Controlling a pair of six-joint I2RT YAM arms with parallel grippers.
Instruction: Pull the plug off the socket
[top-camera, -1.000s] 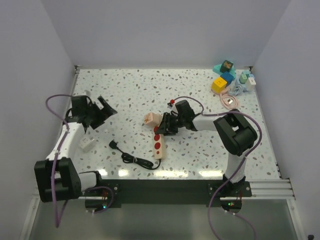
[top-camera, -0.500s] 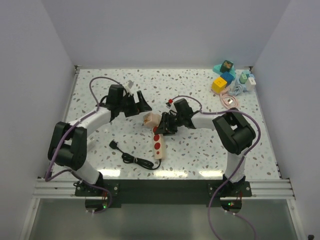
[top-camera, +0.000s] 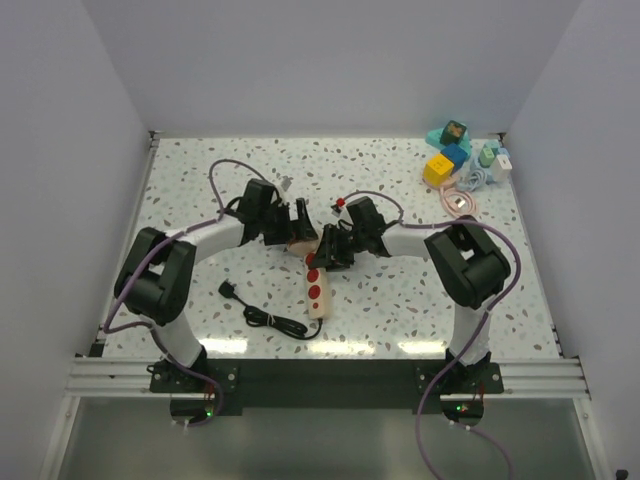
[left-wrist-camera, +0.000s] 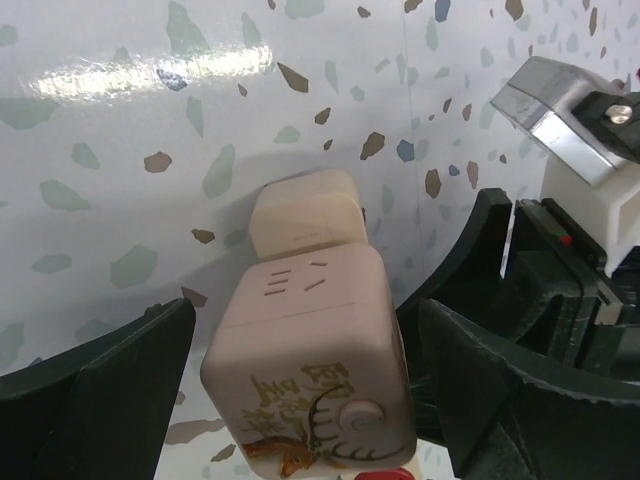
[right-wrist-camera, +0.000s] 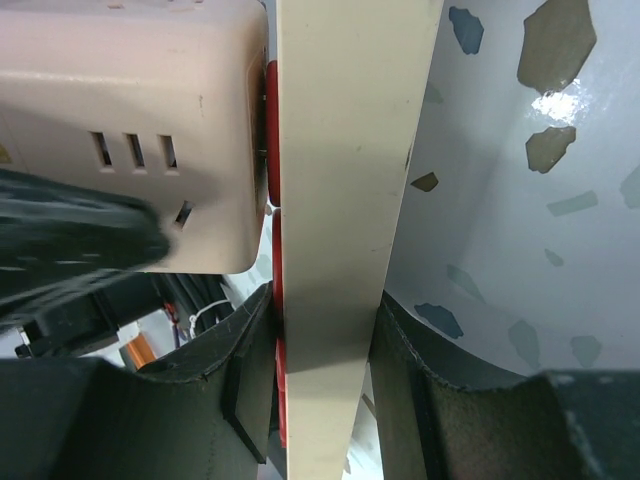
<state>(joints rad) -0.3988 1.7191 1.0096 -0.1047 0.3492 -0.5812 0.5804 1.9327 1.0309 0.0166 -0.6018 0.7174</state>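
- Left arm now reaches to the centre of the table (top-camera: 400, 300), whereas a second ago it sat at the left side. The right arm and the socket (top-camera: 317, 290) lie as before.
- From above, we find the left gripper (top-camera: 298, 224) over the far end of the socket, a cream strip with red outlets (top-camera: 315, 293). The fingers largely hide what stands between them in this view.
- The left wrist view shows the plug (left-wrist-camera: 310, 350) plainly. It is a cream cube with slots on one face and a deer print, standing between the widely parted fingers (left-wrist-camera: 110, 400). The finger at the picture's left stands clear of the cube. The opposite one is just beside it, and we cannot tell whether they touch.
- Only the right wrist view shows the right gripper (right-wrist-camera: 320, 370) clamped across the strip's thickness, pads against the red face and the back. It also shows the cube seated against the strip's red face.
- Only the top view shows a black mains plug (top-camera: 227, 290) at the end of the strip's black cord (top-camera: 275, 322). It lies free on the table, apart from the outlets.
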